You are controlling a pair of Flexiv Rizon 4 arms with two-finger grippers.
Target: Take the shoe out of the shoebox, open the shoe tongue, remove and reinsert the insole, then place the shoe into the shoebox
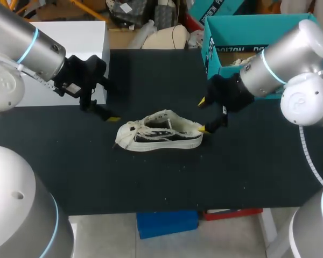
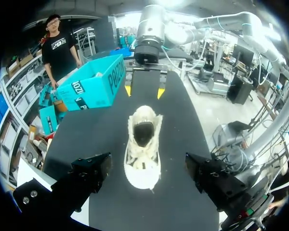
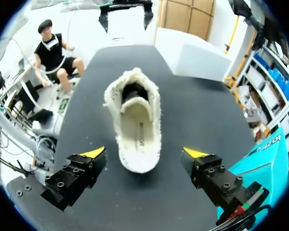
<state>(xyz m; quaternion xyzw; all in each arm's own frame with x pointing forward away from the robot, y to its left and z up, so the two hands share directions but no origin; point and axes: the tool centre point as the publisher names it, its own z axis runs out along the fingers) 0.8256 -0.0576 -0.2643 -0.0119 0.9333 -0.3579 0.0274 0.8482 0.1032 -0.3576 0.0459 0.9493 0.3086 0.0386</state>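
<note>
We see the shoe (image 1: 159,131) midway on the tabletop (image 1: 231,172), long axis side to side. Its heel is just beside our right hand (image 1: 204,114), the nearer one, and its toe points toward our left hand (image 1: 112,103). Both hands are spread and empty.

A white canvas lace-up shoe (image 1: 159,131) lies on its sole near the middle of the black cloth-covered table (image 1: 151,183), toe towards the left arm's side, heel towards the right; the left gripper (image 1: 105,100) hangs spread just off the toe; the right gripper (image 1: 203,115) straddles the heel without touching it; an open teal cardboard shoebox (image 1: 212,51) sits at the far right corner, behind the right arm.
</note>
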